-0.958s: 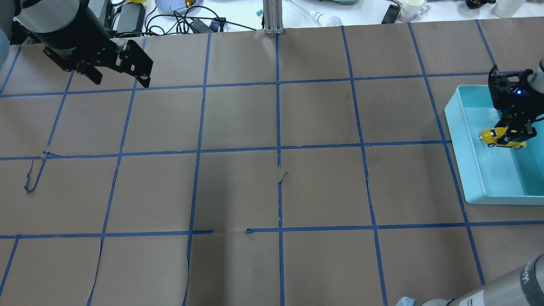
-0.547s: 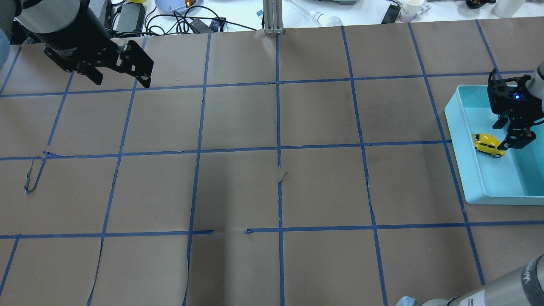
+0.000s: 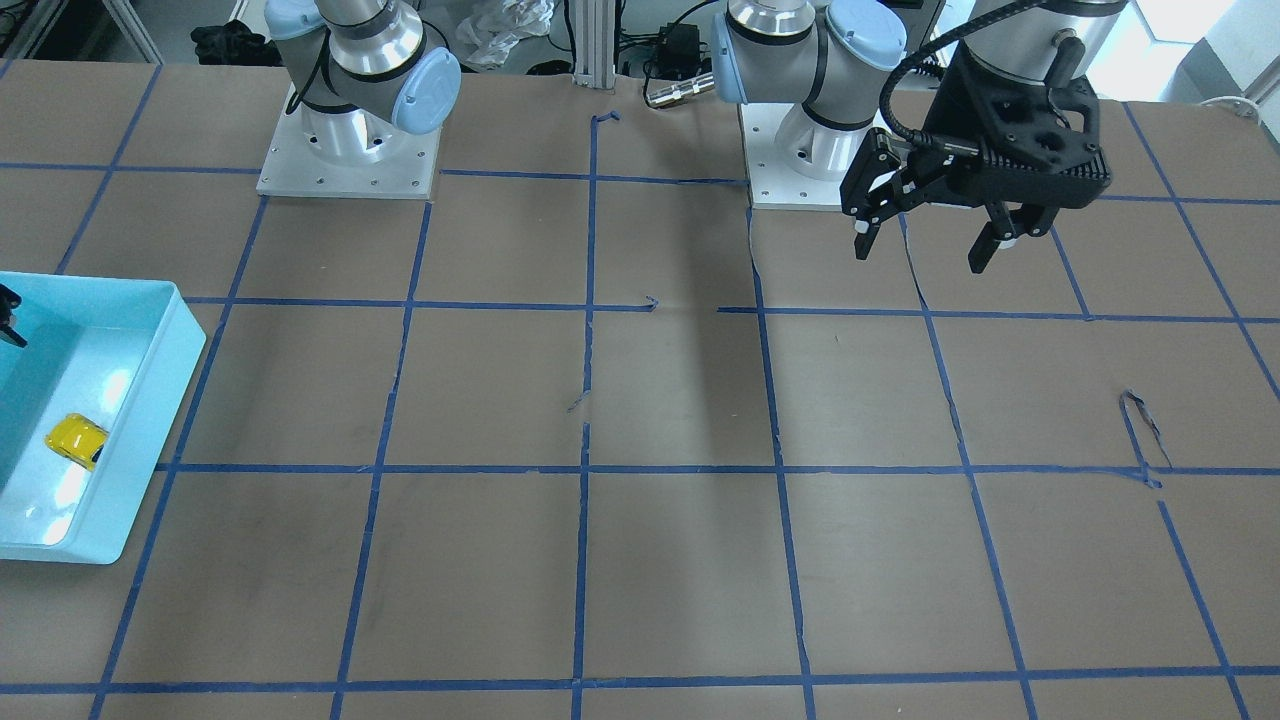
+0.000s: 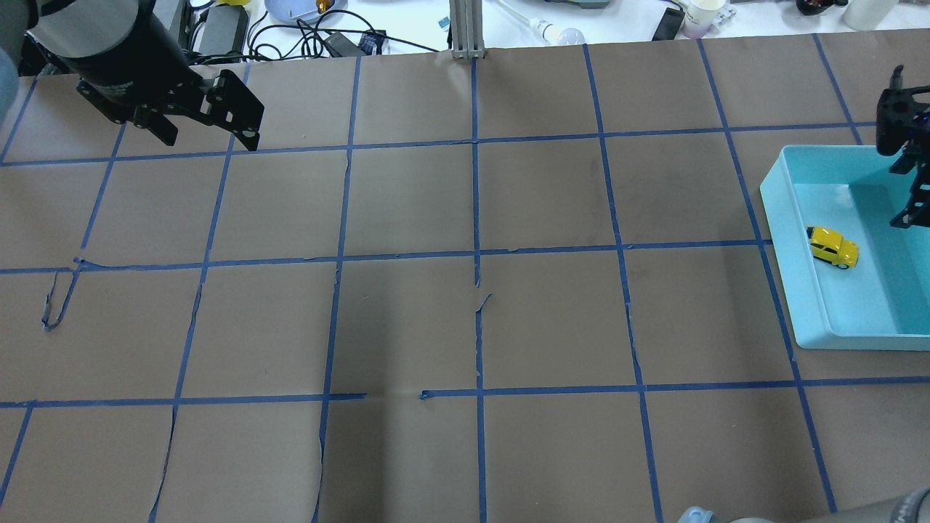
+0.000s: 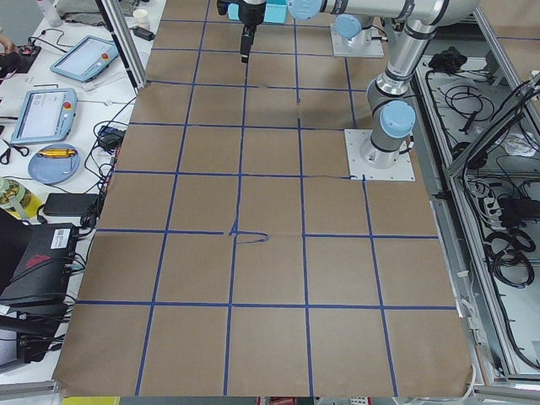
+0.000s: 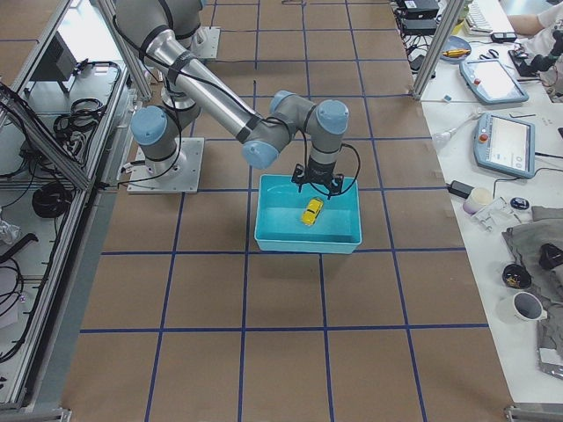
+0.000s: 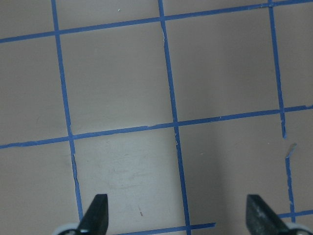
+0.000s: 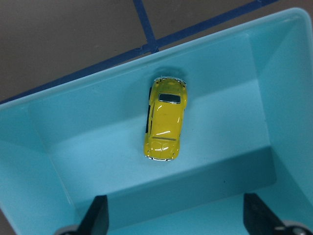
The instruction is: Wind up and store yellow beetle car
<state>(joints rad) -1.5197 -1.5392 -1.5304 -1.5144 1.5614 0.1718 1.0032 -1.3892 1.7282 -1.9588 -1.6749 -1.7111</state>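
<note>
The yellow beetle car point(image 4: 833, 246) rests on its wheels on the floor of the light blue tray point(image 4: 803, 290), near the tray's inner wall. It also shows in the front view point(image 3: 77, 439), the right side view point(image 6: 311, 211) and the right wrist view point(image 8: 165, 120). My right gripper point(image 4: 907, 195) hangs open and empty above the tray, apart from the car; in its wrist view point(image 8: 178, 218) the car lies below, between the spread fingertips. My left gripper point(image 4: 207, 138) is open and empty over the far left of the table point(image 3: 922, 252), with only brown paper below it point(image 7: 177, 215).
The table is brown paper with a blue tape grid. An aluminium post point(image 4: 465, 29) stands at the far edge, with cables, a cup and a bulb behind it. Both arm bases point(image 3: 350, 150) stand at the robot's side. A loose tape loop point(image 4: 54, 301) lies at the left.
My right gripper opened and let go of the car, which now sits on the tray floor. The gripper then rose and drew back toward the right edge. The left arm has not moved.
</note>
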